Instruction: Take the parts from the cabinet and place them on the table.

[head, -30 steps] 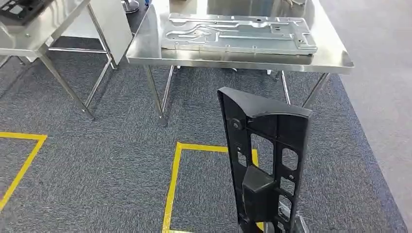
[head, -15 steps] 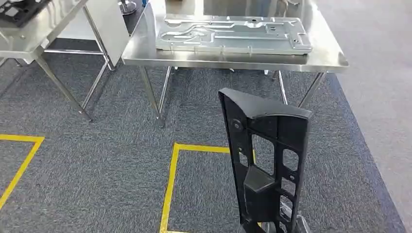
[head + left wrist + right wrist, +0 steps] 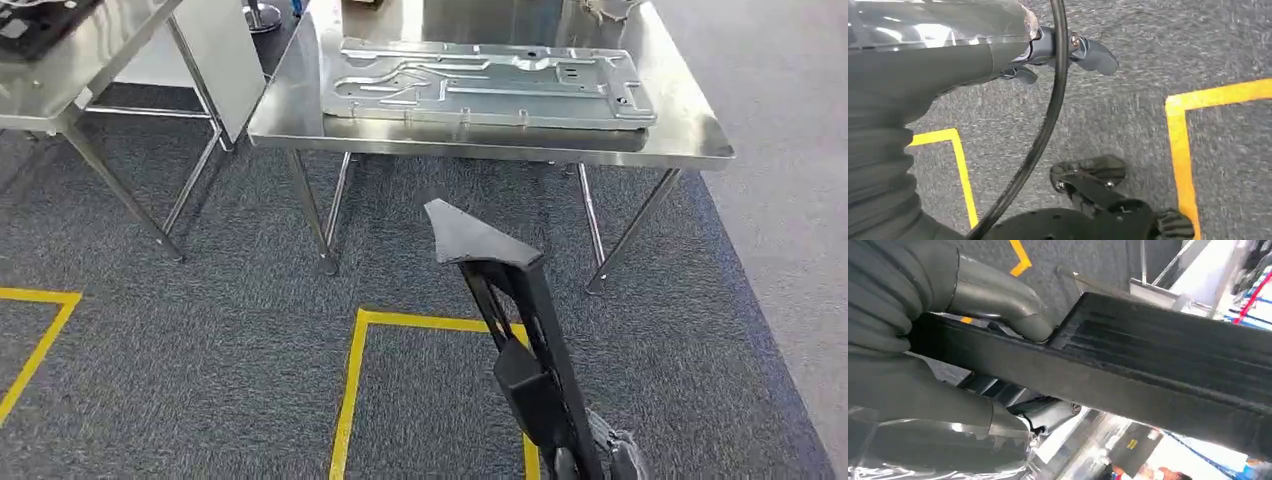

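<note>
Fingers (image 3: 998, 305) of the right hand (image 3: 923, 350) are wrapped around the long black plastic part with cut-out windows (image 3: 520, 330), thumb on one face and the rest on the other, low down near its bottom end. Fingers (image 3: 1093, 52) of the left hand (image 3: 998, 55) hang slack over the carpet, apart and holding nothing.

Grey carpet floor (image 3: 200, 320), marked with yellow tape lines (image 3: 352, 390), lies between the robot and the goal. Ahead, the stainless steel counter (image 3: 690, 140) now sits a little nearer and lower in the head view than a second ago, so the robot has closed on it. A large pressed sheet-metal panel (image 3: 480, 85) covers the middle of its top, leaving bare strips on every side. A second steel counter (image 3: 60, 90) stands far left.

Since half a second ago the black part has turned from broad face to narrow edge and leans away toward the counter. I judge that the carry is nearly over and the set-down is being prepared, though the part is still well short of the counter's near edge.
</note>
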Action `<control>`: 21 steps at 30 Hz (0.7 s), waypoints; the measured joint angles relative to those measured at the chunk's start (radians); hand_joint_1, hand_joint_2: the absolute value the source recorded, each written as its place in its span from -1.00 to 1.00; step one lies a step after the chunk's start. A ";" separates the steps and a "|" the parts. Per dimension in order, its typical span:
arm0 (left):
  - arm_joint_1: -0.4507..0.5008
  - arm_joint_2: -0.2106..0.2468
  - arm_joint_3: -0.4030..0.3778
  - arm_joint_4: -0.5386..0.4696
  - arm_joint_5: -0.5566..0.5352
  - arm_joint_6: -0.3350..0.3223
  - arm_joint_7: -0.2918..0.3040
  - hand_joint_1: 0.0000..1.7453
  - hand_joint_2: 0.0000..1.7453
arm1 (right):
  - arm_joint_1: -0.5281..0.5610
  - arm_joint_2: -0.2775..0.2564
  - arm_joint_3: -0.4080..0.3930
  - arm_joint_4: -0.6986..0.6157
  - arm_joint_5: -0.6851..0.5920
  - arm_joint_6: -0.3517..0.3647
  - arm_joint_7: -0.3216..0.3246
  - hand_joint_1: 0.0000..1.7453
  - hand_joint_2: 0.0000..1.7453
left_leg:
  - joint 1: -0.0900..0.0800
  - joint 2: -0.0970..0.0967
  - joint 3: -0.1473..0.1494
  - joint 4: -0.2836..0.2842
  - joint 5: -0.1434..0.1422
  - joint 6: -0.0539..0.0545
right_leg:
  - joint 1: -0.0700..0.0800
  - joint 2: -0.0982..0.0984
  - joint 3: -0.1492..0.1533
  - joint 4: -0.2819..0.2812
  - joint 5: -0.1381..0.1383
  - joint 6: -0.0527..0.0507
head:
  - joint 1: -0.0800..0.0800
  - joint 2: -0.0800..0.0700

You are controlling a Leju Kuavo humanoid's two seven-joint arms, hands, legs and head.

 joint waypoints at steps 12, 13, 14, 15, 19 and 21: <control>0.009 0.000 -0.002 0.000 0.000 0.002 -0.002 -1.00 1.00 | 0.007 0.000 -0.004 -0.006 0.002 -0.007 -0.001 1.00 1.00 | 0.001 -0.003 -0.302 0.210 -0.071 -0.020 | -0.001 0.022 0.307 -0.112 -0.165 -0.039 | 0.000 0.000; 0.015 0.002 -0.002 0.000 -0.001 0.002 0.000 -1.00 1.00 | 0.008 0.000 -0.004 -0.006 0.002 -0.007 -0.001 1.00 1.00 | -0.004 -0.002 -0.319 0.126 0.101 0.000 | 0.001 0.021 0.333 -0.115 -0.191 -0.038 | 0.000 0.000; 0.020 0.006 -0.002 0.000 -0.002 0.002 0.000 -1.00 1.00 | 0.007 0.000 -0.004 -0.004 0.002 -0.007 -0.001 1.00 1.00 | -0.013 -0.005 -0.318 0.092 0.264 0.006 | 0.005 0.027 0.354 -0.109 -0.214 -0.031 | 0.000 0.000; 0.020 0.006 -0.002 0.001 -0.002 0.002 0.000 -1.00 1.00 | 0.008 -0.001 -0.004 -0.003 0.002 -0.007 0.000 1.00 1.00 | -0.016 -0.006 -0.309 0.103 0.248 0.001 | 0.001 0.036 0.369 -0.117 -0.230 -0.022 | 0.001 0.000; 0.000 0.005 -0.003 0.000 -0.003 0.006 -0.002 -1.00 1.00 | -0.001 0.004 -0.005 -0.010 0.003 -0.011 0.002 1.00 1.00 | -0.015 -0.011 -0.235 0.072 0.197 0.031 | -0.008 0.030 0.338 0.022 -0.149 0.003 | 0.000 0.000; -0.007 0.006 -0.003 0.000 -0.003 0.009 -0.003 -1.00 1.00 | -0.002 0.005 -0.008 -0.010 0.002 -0.013 0.001 1.00 1.00 | -0.011 -0.010 -0.185 0.043 0.175 0.037 | -0.006 0.017 0.214 0.208 -0.113 -0.003 | 0.000 0.000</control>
